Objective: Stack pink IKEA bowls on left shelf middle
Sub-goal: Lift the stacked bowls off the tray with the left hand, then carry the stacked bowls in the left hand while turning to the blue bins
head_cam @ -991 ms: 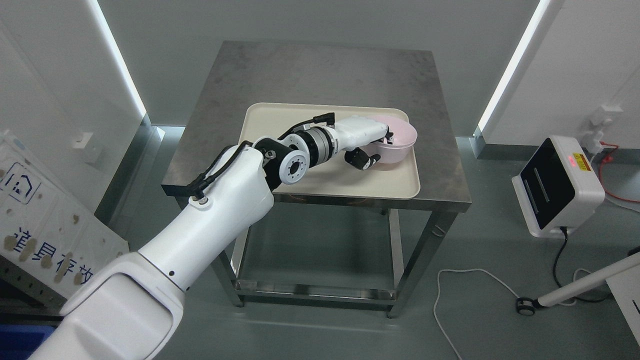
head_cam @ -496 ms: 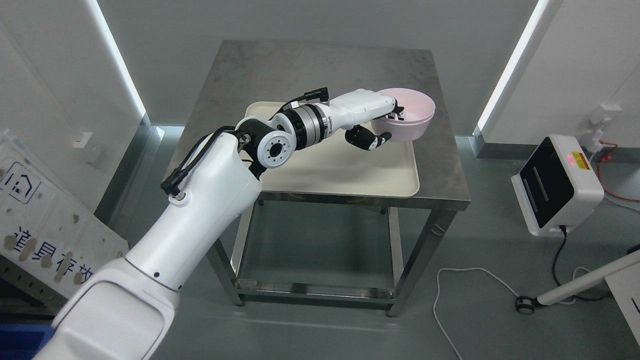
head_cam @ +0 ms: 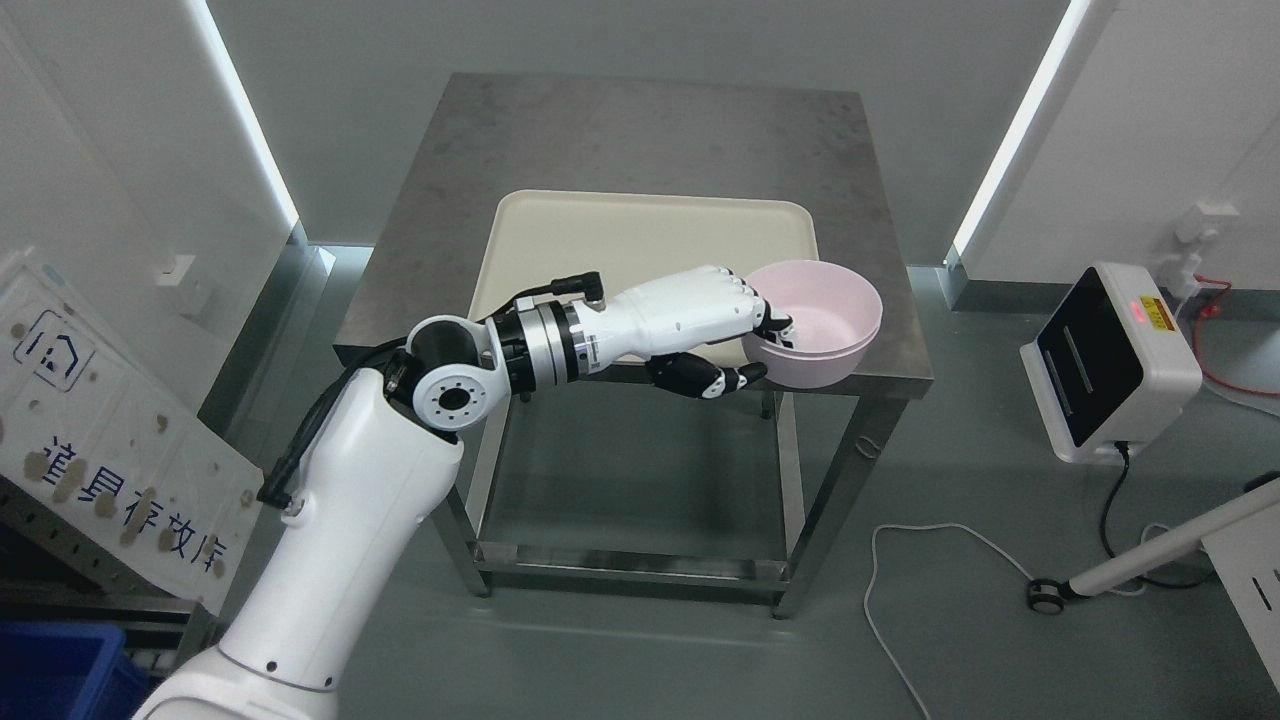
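A pink bowl (head_cam: 825, 325) hangs in the air over the front right corner of the steel table (head_cam: 640, 150), held level with its mouth up. My left hand (head_cam: 755, 345) is shut on its near rim, with fingers (head_cam: 770, 318) inside the bowl and the dark thumb under it. The left arm comes in from the lower left. A cream tray (head_cam: 640, 240) lies on the table with nothing on it. The right arm does not show.
A white and black box device (head_cam: 1105, 365) stands on the floor at the right, with cables beside it. A white sign with blue print (head_cam: 110, 440) leans at the left. A blue bin (head_cam: 50, 680) shows at the bottom left corner.
My left hand lifted the pink bowl off the tray, carried it up and right, then drew it toward the table's front right corner. The view has shifted slightly.
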